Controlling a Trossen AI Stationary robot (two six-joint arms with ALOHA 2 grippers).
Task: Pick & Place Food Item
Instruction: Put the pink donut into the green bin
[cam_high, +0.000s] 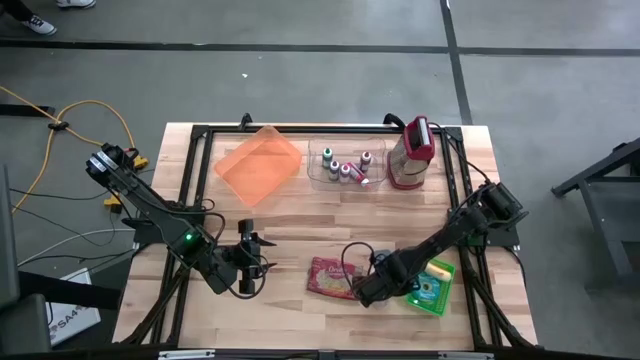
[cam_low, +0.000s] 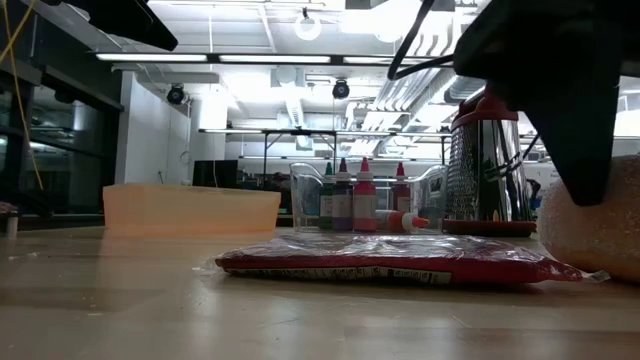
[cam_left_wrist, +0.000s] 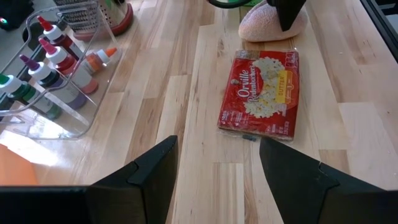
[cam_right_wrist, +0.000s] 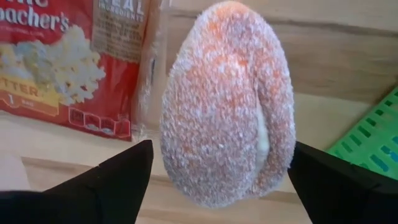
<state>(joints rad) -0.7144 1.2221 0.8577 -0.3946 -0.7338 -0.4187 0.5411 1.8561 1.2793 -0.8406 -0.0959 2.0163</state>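
A sugar-coated orange pastry (cam_right_wrist: 227, 102) lies on the wooden table beside a red popcorn packet (cam_left_wrist: 261, 93), which lies flat. My right gripper (cam_right_wrist: 221, 165) hangs over the pastry, pointing down and open. One finger stands on each side of the pastry, and I see no touch. The left wrist view shows the pastry (cam_left_wrist: 272, 26) under that gripper's dark finger. My left gripper (cam_left_wrist: 217, 168) waits open over bare wood at the table's near left (cam_high: 250, 262), aimed toward the packet.
A green tray (cam_high: 435, 285) lies just right of the pastry. Along the far edge stand an orange tray (cam_high: 258, 163), a clear bin of small bottles (cam_high: 345, 167) and a metal grater with a red top (cam_high: 412, 153). The popcorn packet lies between the arms.
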